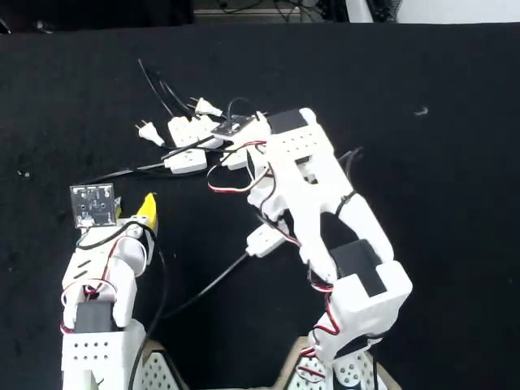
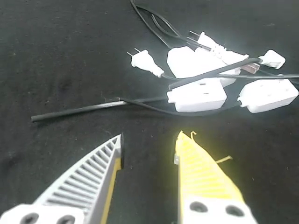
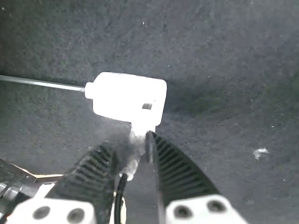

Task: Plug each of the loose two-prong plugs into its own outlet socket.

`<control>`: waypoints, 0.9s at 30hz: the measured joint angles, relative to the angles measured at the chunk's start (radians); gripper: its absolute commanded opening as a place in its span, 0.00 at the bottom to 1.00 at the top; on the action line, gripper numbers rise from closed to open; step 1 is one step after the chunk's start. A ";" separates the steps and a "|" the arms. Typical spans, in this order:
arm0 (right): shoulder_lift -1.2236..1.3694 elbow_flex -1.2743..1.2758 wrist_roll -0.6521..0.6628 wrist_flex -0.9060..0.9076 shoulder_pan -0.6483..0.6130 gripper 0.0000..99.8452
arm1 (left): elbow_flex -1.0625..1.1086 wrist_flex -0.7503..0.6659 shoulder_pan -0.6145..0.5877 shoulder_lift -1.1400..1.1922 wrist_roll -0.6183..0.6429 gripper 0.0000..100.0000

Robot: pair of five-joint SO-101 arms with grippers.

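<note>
The right gripper (image 3: 135, 147) pinches a plug (image 3: 139, 132) set against a white socket block (image 3: 126, 98) on the black table (image 3: 224, 56). The left gripper (image 2: 149, 140), lower left in the high view, is partly open. A loose plug (image 1: 149, 132) and more sockets (image 1: 188, 160) lie at upper centre.

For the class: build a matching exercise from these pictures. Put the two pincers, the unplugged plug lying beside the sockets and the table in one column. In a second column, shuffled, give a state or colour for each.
Column one
1. left pincer
2. right pincer
3. loose plug
4. table

Column two
A. black
B. shut on the held plug, right at a white socket
C. lying flat, both prongs bare
D. open, holding nothing

Pairs: 1-D, 2-B, 3-C, 4-A
</note>
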 measured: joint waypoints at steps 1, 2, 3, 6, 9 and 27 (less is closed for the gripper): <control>0.000 0.000 0.000 0.000 0.000 0.01 | 0.000 0.011 0.000 0.000 0.000 0.19; 0.000 0.000 0.000 0.000 0.000 0.01 | 0.000 0.021 0.003 0.000 0.000 0.19; 0.000 0.000 0.000 0.000 0.000 0.01 | 0.000 0.032 0.017 0.000 0.000 0.19; 0.000 0.000 -0.006 0.000 0.000 0.01 | 0.000 0.054 0.091 0.000 0.000 0.19; 0.000 0.000 -0.025 0.000 0.000 0.01 | 0.005 0.057 0.157 0.000 0.000 0.19; 0.063 -0.017 -0.069 -0.061 -0.035 0.01 | 0.005 0.063 0.198 0.000 0.000 0.19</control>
